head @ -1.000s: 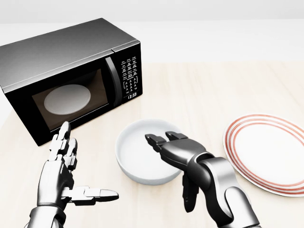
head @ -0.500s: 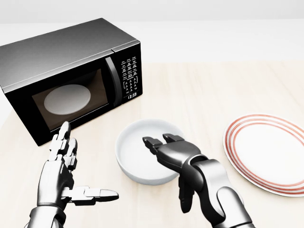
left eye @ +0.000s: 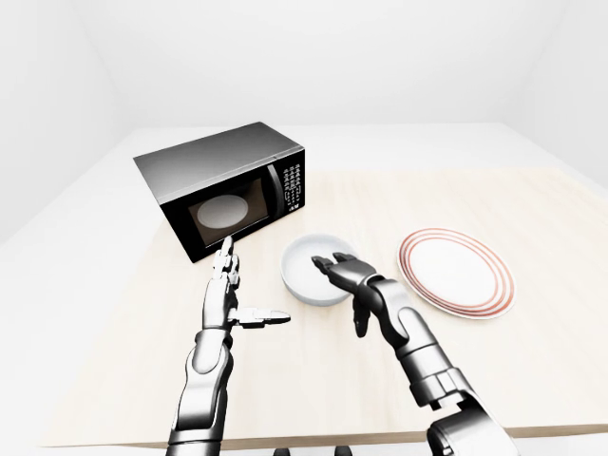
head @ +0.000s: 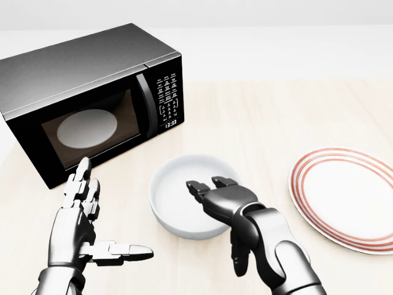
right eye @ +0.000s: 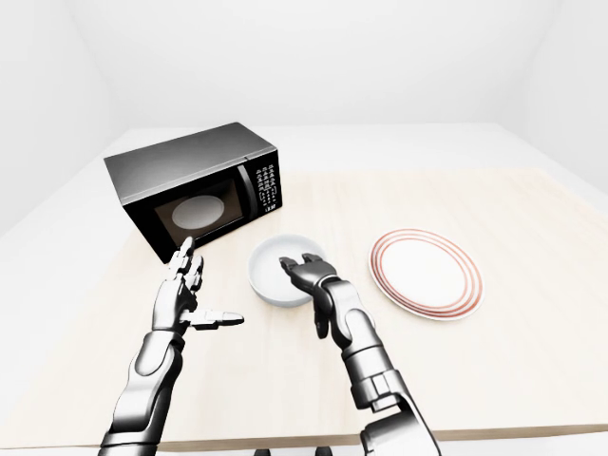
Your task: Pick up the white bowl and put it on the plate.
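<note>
The white bowl (head: 175, 200) stands on the wooden table, in the lower middle of the head view. The plate (head: 345, 198), white with red rings, lies flat to its right, apart from it. My right hand (head: 216, 216) reaches over the bowl's right rim. Its fingers (head: 199, 187) point left, inside the bowl, and its thumb hangs down outside the near wall, not closed on it. My left hand (head: 105, 215) is open and flat to the left of the bowl, fingers up and thumb pointing right, holding nothing.
A black microwave (head: 92, 92) with its door shut stands at the upper left of the head view, a white turntable showing through its window. The light wooden table (left eye: 494, 199) stretches to the right beyond the plate, and its near edge shows in the left-eye view.
My right hand has moved slightly left and down, bringing its fingers lower into the bowl. The bowl, plate and left hand have not moved.
</note>
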`<state>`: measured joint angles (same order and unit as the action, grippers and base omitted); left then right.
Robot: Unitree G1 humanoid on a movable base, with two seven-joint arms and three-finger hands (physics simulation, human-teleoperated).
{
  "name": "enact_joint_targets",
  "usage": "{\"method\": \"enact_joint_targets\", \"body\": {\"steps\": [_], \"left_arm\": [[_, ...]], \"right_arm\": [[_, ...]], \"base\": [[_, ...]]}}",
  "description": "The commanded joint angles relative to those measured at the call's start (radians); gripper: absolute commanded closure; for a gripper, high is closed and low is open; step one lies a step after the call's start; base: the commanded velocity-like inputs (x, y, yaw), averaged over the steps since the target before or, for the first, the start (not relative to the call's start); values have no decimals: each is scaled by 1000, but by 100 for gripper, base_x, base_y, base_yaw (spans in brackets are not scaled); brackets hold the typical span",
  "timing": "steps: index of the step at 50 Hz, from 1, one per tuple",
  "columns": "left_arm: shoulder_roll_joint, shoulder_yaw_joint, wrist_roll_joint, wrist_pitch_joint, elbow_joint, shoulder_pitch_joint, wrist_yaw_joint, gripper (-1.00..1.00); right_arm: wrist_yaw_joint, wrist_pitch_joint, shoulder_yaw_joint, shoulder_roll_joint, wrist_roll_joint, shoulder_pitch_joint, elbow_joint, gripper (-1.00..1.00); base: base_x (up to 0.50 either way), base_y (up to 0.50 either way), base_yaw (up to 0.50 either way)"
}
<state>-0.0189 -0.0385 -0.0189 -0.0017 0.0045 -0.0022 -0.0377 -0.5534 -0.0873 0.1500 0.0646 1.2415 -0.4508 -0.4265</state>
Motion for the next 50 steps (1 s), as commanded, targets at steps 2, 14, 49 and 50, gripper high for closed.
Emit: {"method": "enact_joint_targets", "body": {"steps": [2,14,49,50], "left_arm": [[0,0,0,0,0,0,0,-100],[0,0,0,0,0,0,0,-100],[0,0,0,0,0,0,0,-100],[0,0,0,0,0,0,0,-100]], "right_arm": [[14,0,-4,4,7,-23,-42,-100],[51,0,1,6,23,-24,-85,-100],[112,0,-3,4,28,-56,-114,100],[119,0,-4,5,28,-61,-113,100]], "base": [[0,0,0],[0,0,0],[0,0,0],[0,0,0]]}}
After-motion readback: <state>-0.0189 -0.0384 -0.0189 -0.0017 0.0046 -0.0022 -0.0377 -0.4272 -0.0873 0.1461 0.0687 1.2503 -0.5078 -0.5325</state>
